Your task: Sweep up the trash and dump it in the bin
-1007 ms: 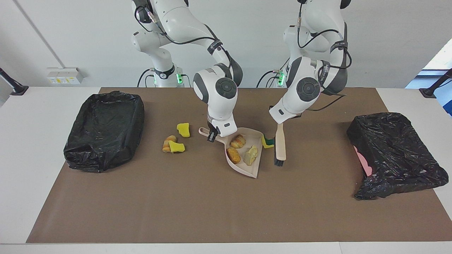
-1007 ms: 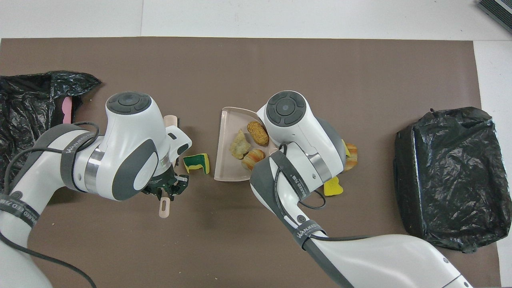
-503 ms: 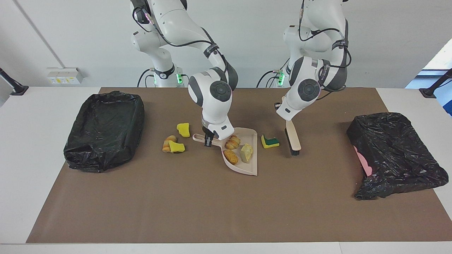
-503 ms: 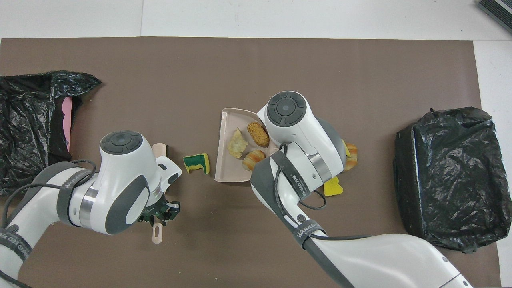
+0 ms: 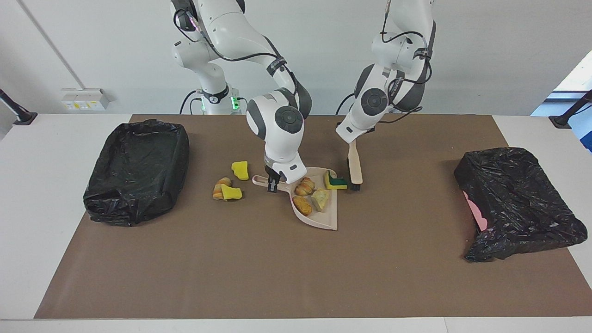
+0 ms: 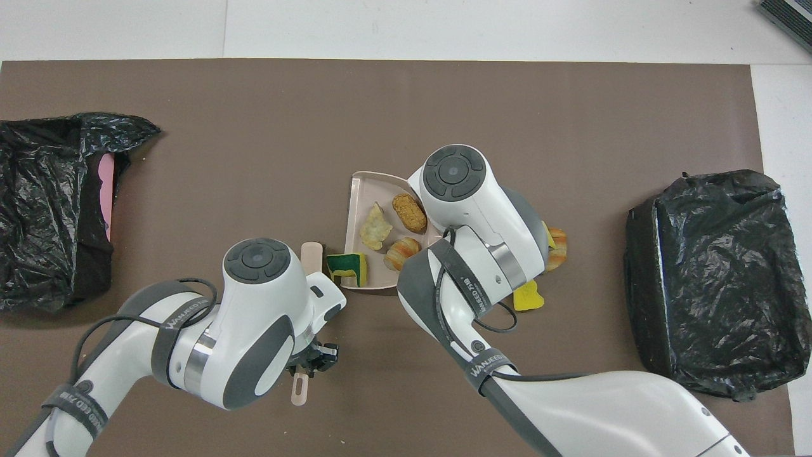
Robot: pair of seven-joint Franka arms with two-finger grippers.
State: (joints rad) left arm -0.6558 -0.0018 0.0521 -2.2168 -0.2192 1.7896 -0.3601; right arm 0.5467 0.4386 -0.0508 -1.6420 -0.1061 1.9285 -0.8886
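My right gripper (image 5: 274, 180) is shut on the handle of the beige dustpan (image 5: 330, 221), which lies flat on the mat. In the pan lie two striped pastries (image 5: 304, 186) (image 6: 409, 211) and a pale dumpling. My left gripper (image 5: 351, 141) is shut on the handle of the brush (image 5: 355, 169), whose black bristles rest against a green-backed sponge (image 5: 335, 181) (image 6: 347, 268) at the pan's open edge. More trash lies beside the pan toward the right arm's end: a yellow sponge (image 5: 240, 169) and a pastry with a yellow sponge (image 5: 224, 190).
A bin lined with a black bag (image 5: 138, 166) stands toward the right arm's end of the brown mat. A second black-bagged bin (image 5: 513, 199) with a pink edge showing stands toward the left arm's end.
The left arm swung the brush out toward its end of the table, then back to the dustpan, pushing the green-backed sponge onto the pan's edge. The dustpan turned slightly early on, then stayed still.
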